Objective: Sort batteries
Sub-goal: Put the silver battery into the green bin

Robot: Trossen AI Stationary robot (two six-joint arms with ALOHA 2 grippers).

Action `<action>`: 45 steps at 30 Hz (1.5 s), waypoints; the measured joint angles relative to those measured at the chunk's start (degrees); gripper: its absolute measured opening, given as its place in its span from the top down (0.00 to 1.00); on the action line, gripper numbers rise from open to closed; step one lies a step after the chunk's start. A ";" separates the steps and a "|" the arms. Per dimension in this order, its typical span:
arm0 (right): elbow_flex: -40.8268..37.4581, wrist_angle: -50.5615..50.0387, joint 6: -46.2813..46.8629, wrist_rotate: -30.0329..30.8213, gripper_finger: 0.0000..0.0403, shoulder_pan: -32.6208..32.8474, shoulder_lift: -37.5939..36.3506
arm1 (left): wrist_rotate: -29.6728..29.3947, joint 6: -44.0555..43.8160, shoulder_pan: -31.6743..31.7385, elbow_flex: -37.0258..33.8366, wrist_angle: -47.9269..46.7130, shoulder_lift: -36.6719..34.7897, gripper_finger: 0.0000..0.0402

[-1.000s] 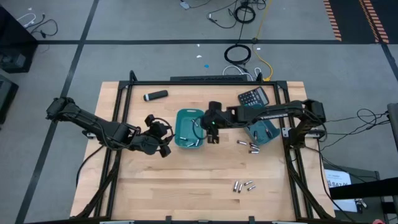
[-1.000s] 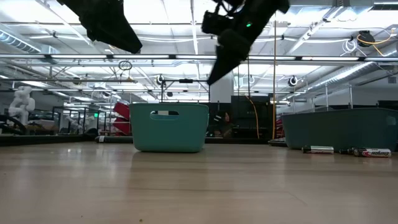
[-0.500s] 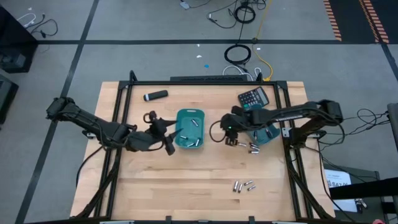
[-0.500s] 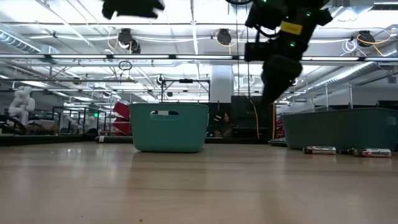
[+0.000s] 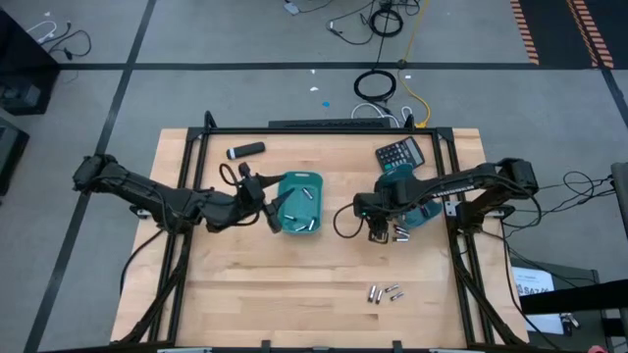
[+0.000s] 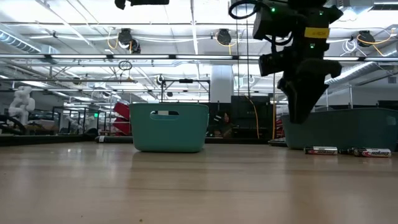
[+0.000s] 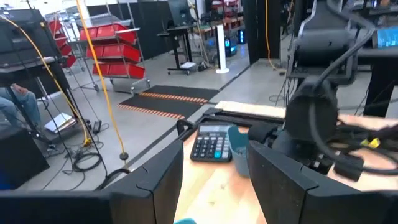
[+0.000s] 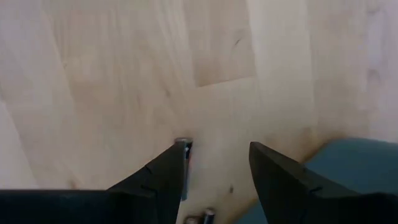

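Teal bin (image 5: 297,203) at mid-surface already holds several batteries (image 5: 306,193), so the empty right gripper (image 5: 378,231) hangs with fingers apart over loose cells (image 5: 397,232) beside the right bin (image 5: 424,209), apparently to collect one, while the left gripper (image 5: 263,204), fingers apart, waits at the bin's left.

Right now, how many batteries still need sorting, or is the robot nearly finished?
Partly done. A few batteries already lie in the middle teal bin. The right end effector, open and empty, hangs over loose batteries beside the right bin. Another cluster waits near the front edge. The left end effector is open too.
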 joint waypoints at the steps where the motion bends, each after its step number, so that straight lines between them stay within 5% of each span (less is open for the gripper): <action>1: 0.00 -0.17 0.41 -0.05 0.58 0.30 0.00 | 0.05 0.43 0.08 0.00 -0.24 0.07 0.54; 6: -1.17 -0.55 3.21 -0.64 0.58 1.56 0.00 | 1.12 2.59 0.70 0.00 -0.50 0.04 0.54; 13: -6.17 2.64 6.52 -2.69 0.58 1.70 0.02 | 14.93 7.05 0.82 0.00 0.24 0.04 0.54; 30: -10.34 7.77 6.45 -4.44 0.58 1.68 0.09 | 15.27 4.56 3.60 -0.99 -6.06 0.04 0.54; 45: -3.95 1.28 0.85 -1.64 0.58 3.45 4.71 | 9.80 1.60 0.89 -1.46 -8.08 -0.20 0.54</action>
